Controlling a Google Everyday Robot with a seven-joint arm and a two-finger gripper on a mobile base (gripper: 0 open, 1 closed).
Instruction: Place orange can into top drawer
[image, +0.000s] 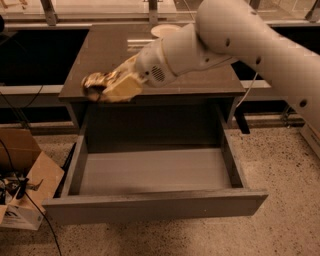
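Inspector: Status of the top drawer (155, 209) is requested first, it being nearest.

Assessor: It is found pulled well out beneath the table (100, 50), with its plain front panel toward the camera. Nothing is seen lying on its grey floor. A cardboard box (30, 175) is noted on the ground to its left, apart from it.

Inspector: And the orange can?

Assessor: The orange can (93, 83) is found pinched between the fingers of the gripper (105, 89). It is held at the front left edge of the table top, above the drawer's rear left corner. It is not yet inside. Whether it touches the table edge cannot be told.

Inspector: Step in hand?

Assessor: The transfer step is judged to be in hand: the can is grasped, and placement is outstanding. The next move is judged to call for the can to be brought forward and inward over the open cavity. It should then be lowered clear of the left side wall and released only once close to the floor. A cream bowl (164, 30) is noted at the table's far edge, well apart from this path.
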